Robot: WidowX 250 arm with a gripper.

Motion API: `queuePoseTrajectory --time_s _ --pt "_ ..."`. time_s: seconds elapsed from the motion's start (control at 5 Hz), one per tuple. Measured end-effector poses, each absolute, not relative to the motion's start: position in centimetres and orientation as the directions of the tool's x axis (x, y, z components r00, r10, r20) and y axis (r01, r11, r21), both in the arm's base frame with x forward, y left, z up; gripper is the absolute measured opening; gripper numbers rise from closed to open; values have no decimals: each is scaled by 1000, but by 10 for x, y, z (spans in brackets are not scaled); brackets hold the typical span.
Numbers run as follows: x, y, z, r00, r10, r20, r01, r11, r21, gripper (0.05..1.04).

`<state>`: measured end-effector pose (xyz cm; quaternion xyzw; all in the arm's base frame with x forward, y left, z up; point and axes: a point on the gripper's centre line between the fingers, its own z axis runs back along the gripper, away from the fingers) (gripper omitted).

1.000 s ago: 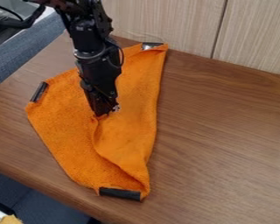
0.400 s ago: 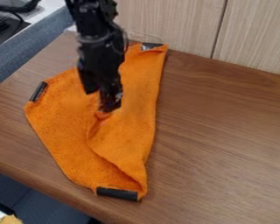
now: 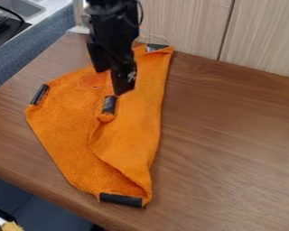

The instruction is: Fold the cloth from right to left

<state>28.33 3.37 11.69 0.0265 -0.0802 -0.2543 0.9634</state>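
Sink point(image 3: 27, 6) beyond folded orange cloth point(image 3: 132, 140)

The jointed black robot arm point(image 3: 114, 22) enters at the top edge, between 11 and 12 o'clock, and hangs steeply, pointing roughly to 6. At its lower end, the black two-finger gripper point(image 3: 112, 82) sits toward 11 o'clock from centre, fingers parted, one tip lower, toward 5 o'clock from the other.

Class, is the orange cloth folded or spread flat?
Partly folded: one dark-tipped corner lies inward on top of the cloth, a fold forming its right edge.
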Motion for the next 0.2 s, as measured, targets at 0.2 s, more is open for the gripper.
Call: queuePoseTrajectory --time_s 0.2 --pt "290 28 138 854 -500 147 493 866 80 1000"
